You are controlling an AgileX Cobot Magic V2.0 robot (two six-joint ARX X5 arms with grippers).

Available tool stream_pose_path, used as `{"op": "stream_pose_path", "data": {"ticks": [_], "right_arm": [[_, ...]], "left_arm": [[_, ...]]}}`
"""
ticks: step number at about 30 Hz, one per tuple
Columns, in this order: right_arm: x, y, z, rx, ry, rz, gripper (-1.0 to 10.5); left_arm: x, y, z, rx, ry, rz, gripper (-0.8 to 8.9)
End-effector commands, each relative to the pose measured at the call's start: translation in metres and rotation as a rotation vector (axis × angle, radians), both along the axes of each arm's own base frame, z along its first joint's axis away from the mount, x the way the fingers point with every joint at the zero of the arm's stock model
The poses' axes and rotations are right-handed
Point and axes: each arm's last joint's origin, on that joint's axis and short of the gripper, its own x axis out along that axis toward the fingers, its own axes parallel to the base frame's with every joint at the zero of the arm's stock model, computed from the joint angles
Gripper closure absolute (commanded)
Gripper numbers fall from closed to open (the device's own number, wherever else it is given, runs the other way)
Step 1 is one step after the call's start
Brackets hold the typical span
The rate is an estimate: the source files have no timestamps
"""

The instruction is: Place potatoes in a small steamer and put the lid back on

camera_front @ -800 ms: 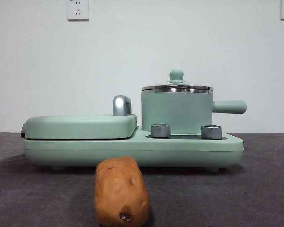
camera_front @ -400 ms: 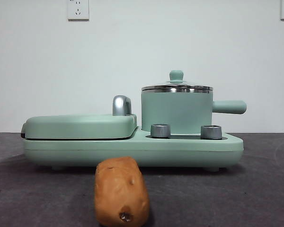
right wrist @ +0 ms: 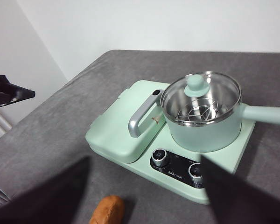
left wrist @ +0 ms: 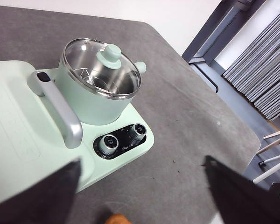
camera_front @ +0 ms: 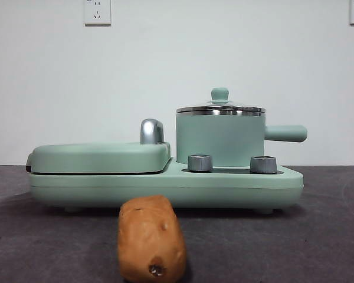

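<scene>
Lying end-on toward the near counter edge, the potato (camera_front: 151,239) sits below both spread, empty end effectors, nearer the left end effector; lid (camera_front: 220,107) still on.

Left claw (left wrist: 142,196) with two plain matte black jaws, broad blurred wedges with straight edges, no screws, cables or markings showing, right claw (right wrist: 142,196) the same, two dark black wedge-shaped jaws, soft-edged and featureless up close

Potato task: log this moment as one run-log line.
potato: on table, before cooker | lid: on steamer | left gripper: open, high | right gripper: open, high | step: none started
</scene>
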Motion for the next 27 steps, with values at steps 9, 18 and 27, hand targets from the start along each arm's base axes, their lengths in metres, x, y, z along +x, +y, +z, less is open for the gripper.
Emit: {"op": "stream_pose_path", "data": {"ticks": [9,18,27], "right_arm": [[0.0,0.001,0.005,0.01,-0.009,0.011,4.5],[0.001,0.002,0.005,0.011,-0.003,0.027,4.5],[0.001,0.002,0.005,0.023,0.009,0.022,4.5]], "left_arm": [[0.004,-0.007,0.004,0.002,-0.016,-0.042,3.05],[0.01,-0.019,0.009,-0.048,-0.023,-0.083,3.06],[0.053,-0.054,0.025,-0.012,0.025,-0.14,3.06]]}}
